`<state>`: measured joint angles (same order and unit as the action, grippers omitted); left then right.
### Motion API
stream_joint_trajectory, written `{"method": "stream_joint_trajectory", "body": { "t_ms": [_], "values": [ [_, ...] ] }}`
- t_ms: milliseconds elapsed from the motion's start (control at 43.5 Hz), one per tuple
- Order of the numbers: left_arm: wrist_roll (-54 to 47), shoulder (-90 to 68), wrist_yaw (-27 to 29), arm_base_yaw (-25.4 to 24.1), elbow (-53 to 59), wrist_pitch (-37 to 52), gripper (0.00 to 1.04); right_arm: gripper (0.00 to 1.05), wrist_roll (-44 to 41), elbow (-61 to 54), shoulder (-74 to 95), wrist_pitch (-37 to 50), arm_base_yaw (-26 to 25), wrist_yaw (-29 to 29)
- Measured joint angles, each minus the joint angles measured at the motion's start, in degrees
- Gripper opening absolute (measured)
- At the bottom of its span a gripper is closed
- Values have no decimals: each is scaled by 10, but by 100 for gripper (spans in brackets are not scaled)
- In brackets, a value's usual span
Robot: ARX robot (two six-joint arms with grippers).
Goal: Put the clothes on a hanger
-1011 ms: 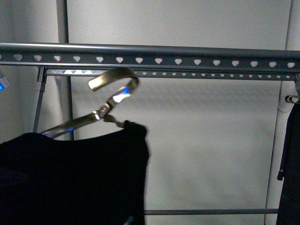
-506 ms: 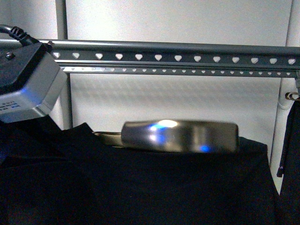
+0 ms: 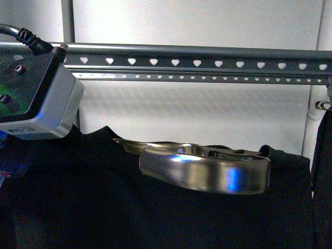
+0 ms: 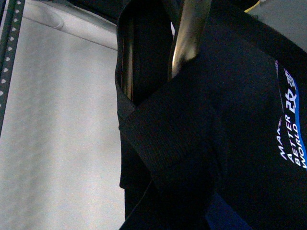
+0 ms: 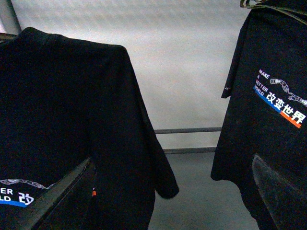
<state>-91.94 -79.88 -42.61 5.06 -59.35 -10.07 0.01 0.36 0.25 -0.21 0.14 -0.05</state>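
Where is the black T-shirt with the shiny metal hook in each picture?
Front view: black T-shirt fills the lower half, below the grey rack.
Left wrist view: T-shirt fills most of the picture, lettering showing.
Right wrist view: T-shirt, across a gap from another printed shirt.
Shared landmark: the rack's heart-holed bar, front and left wrist views.

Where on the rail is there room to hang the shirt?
The rail is bare from the left arm to the other shirt hanging at the right end. Open space also lies between the rail and the T-shirt below it. Both ends are crowded.
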Motion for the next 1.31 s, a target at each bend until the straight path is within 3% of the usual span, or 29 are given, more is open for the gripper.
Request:
{"method": "stream_joint_trajectory", "body": {
  "t_ms": [184, 276, 299, 414, 552, 621, 690, 736, 874, 1080, 1310],
  "values": [
    [0, 0, 0, 0, 0, 0, 4, 97, 0, 0, 0, 0, 0, 0],
    [0, 0, 0, 0, 0, 0, 4, 97, 40, 17, 29, -33, -33, -90],
    [0, 0, 0, 0, 0, 0, 4, 97, 54, 30, 64, -32, -49, -144],
    [-1, 0, 2, 0, 0, 0, 4, 97, 36, 81, 185, 16, -83, -250],
    [-1, 0, 1, 1, 0, 0, 4, 97, -108, 170, 339, 98, -87, -296],
    [-1, -1, 2, 1, 1, 0, 4, 97, -266, 229, 422, 109, -79, -318],
    [-1, -1, 2, 0, 1, 0, 4, 97, -450, 291, 494, 36, -63, -342],
    [-1, -1, 2, 1, 1, 0, 4, 97, -558, 325, 531, -21, -49, -343],
    [-1, -1, 1, 1, 1, 0, 4, 97, -741, 399, 618, -41, -8, -292],
    [-1, -1, 1, 1, 1, 0, 4, 97, -756, 505, 735, -21, 45, -248],
    [-1, -1, 1, 1, 1, 0, 4, 97, -712, 565, 840, 31, 65, -212]
  ]
}}
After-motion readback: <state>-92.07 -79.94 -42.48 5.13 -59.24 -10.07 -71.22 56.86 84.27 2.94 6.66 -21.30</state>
